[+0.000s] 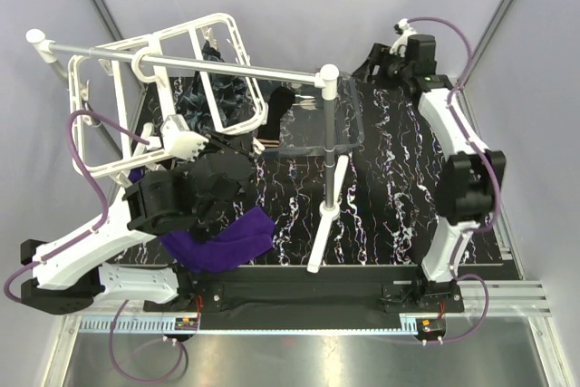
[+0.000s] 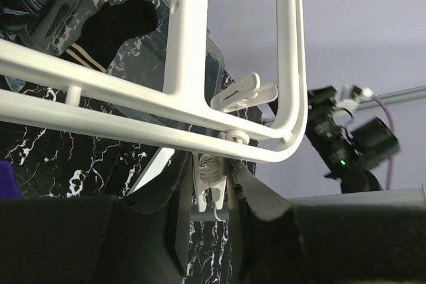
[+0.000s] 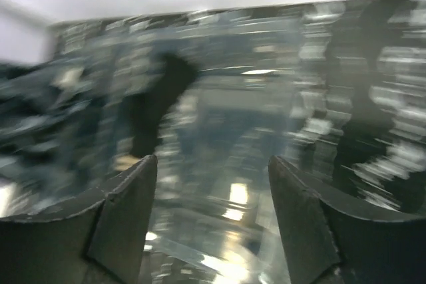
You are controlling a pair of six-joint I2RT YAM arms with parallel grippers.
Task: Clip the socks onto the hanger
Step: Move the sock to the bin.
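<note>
The left pincer (image 2: pixel 213 196) is clamped tight on a dangling clip (image 2: pixel 212 176) at the corner of the hanger (image 2: pixel 190 38), which hangs at 10 o'clock over the counter (image 1: pixel 381 188). The right pincer (image 3: pixel 213 221), apart and empty, faces the clear tub (image 3: pixel 219 164) at 12 o'clock, which holds the black sock (image 3: pixel 156 98). Best to hold the clip squeezed and steady, take that sock by its cuff, then feed it in. The purple sock (image 1: pixel 231 240) lies at 7 o'clock, outside the tub.

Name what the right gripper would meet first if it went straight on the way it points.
Probably the clear tray, just ahead of the open right gripper; the black sock lies beyond. Motion blur leaves depth unsure.
</note>
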